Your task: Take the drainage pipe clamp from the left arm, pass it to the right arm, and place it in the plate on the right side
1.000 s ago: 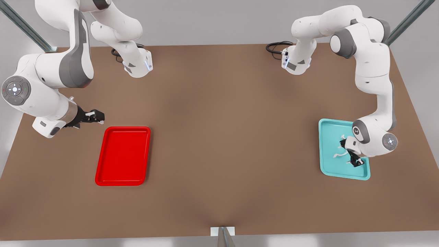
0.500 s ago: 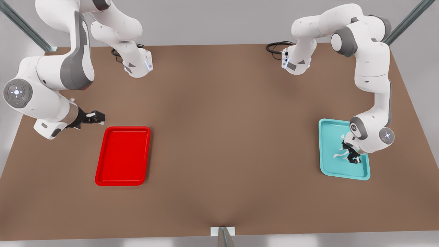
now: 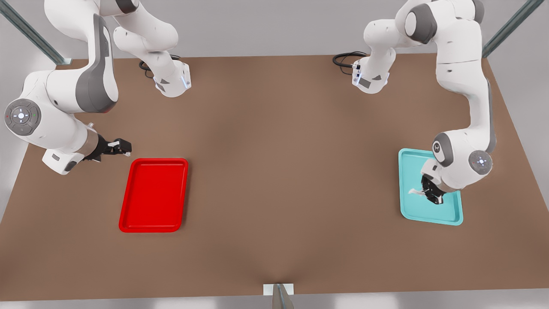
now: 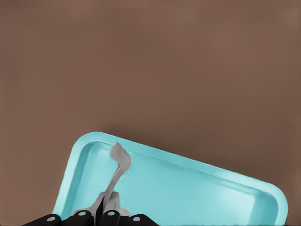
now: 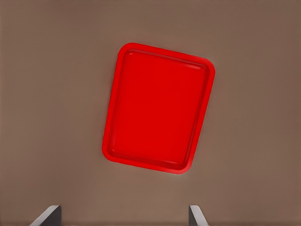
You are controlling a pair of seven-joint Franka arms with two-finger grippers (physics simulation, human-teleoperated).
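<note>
Left gripper (image 3: 432, 195) clenched on thin white half-ring clamp (image 4: 118, 162) above teal tray (image 3: 450, 214). Right gripper (image 3: 122, 146) spread wide, at 11 o'clock of glossy red rectangular plate (image 3: 154, 195).

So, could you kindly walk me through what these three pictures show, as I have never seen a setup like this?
Two white robot arms stand at a brown table. One picture looks down on the whole scene; the other two come from cameras on each arm's wrist. The left gripper, on the front view's right, is shut on a small white drainage pipe clamp above a teal tray. The right gripper, fingers open, waits beside the red plate, where the clamp should end up.
</note>
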